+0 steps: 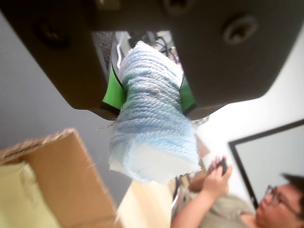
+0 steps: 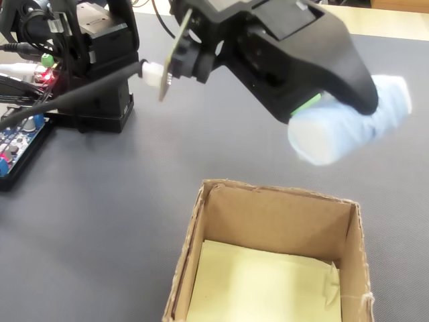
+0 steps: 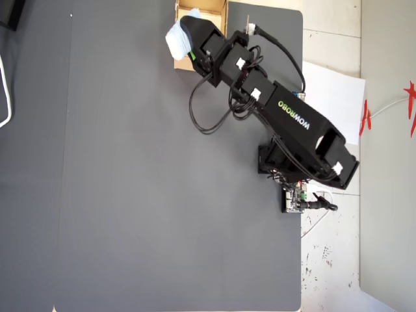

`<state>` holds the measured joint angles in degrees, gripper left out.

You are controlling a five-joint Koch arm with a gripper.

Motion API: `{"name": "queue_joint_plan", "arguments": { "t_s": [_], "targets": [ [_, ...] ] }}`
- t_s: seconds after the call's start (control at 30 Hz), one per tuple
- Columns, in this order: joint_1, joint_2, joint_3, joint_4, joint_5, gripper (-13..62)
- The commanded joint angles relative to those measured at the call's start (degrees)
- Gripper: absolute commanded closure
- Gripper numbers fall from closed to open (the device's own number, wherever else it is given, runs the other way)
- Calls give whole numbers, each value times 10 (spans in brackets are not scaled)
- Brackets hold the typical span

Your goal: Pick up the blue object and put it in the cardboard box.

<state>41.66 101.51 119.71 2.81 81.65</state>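
Note:
The pale blue object (image 1: 152, 128), a soft block wrapped in yarn, is pinched at its middle between my green-padded jaws. My gripper (image 1: 149, 95) is shut on it. In the fixed view the blue object (image 2: 352, 127) hangs in the air in my gripper (image 2: 342, 115), just beyond the far right corner of the cardboard box (image 2: 281, 218). The box stands open with a pale yellow floor. From overhead the blue object (image 3: 177, 39) sits at the left edge of the cardboard box (image 3: 207, 5), and my gripper (image 3: 186, 44) and arm cover part of the box.
The arm's base (image 2: 94, 67) and a circuit board with cables (image 2: 20, 141) stand at the fixed view's left on the grey mat (image 3: 130, 182). A white paper sheet (image 3: 331, 91) lies off the mat. A person (image 1: 266, 204) shows in the wrist view's lower right.

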Motion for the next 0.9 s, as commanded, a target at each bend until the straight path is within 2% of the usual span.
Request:
{"name": "queue_joint_plan", "arguments": {
  "t_s": [0.0, 0.17, 0.2, 0.27, 0.33, 0.53, 0.87],
  "targets": [
    [22, -3, -76, -47, 0, 434],
    [94, -64, -77, -25, 0, 425],
    [93, -62, -74, 3, 1, 365],
    [93, -56, -62, 4, 1, 364],
    [91, -51, -59, 32, 3, 289],
    [90, -36, -41, 50, 6, 225],
    [83, -10, -28, 49, 8, 187]
  ]
}}
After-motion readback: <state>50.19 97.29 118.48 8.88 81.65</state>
